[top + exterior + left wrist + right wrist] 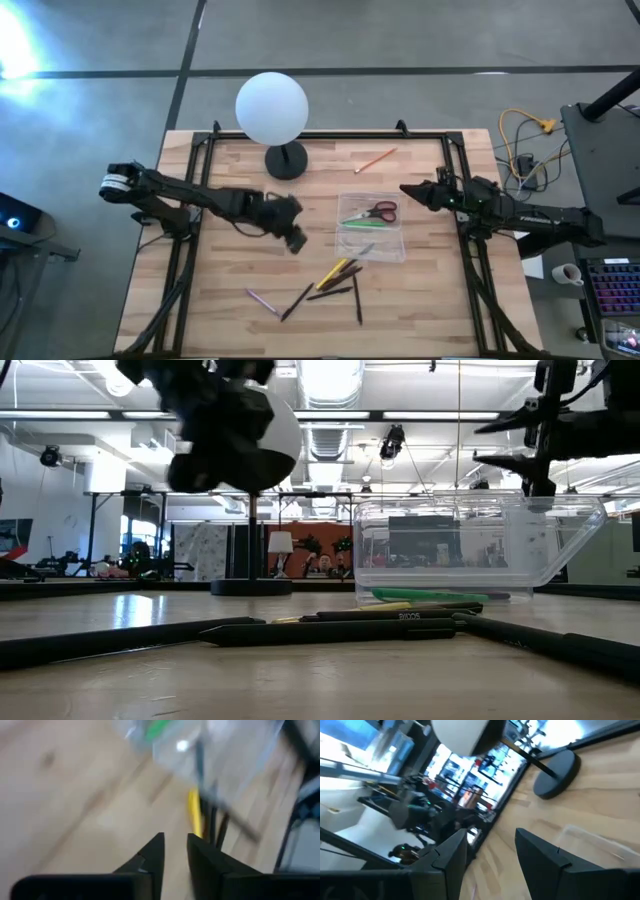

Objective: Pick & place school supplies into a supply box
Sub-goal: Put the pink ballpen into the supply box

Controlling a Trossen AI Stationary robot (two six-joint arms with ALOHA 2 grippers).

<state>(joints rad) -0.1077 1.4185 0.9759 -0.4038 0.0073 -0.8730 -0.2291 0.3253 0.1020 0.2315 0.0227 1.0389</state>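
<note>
The clear supply box [372, 228] lies right of the table's middle, with the red-handled scissors [380, 211] and a green marker [358, 222] inside. Near its front edge a yellow pencil [335, 271], dark pens [331, 293] and a pink pen [263, 300] lie flat on the wood. An orange pencil [375, 160] lies at the far side. My left gripper [296, 240] hovers left of the box, tipped downward, slightly open and empty [175, 837]. My right gripper [408, 190] points level at the box's far right corner, open and empty [490, 832].
A white globe lamp [271, 107] on a black base [287, 160] stands at the table's far middle, just beyond my left arm. Bare wood lies left of the pens. A black frame rail [190, 200] runs along the table's sides.
</note>
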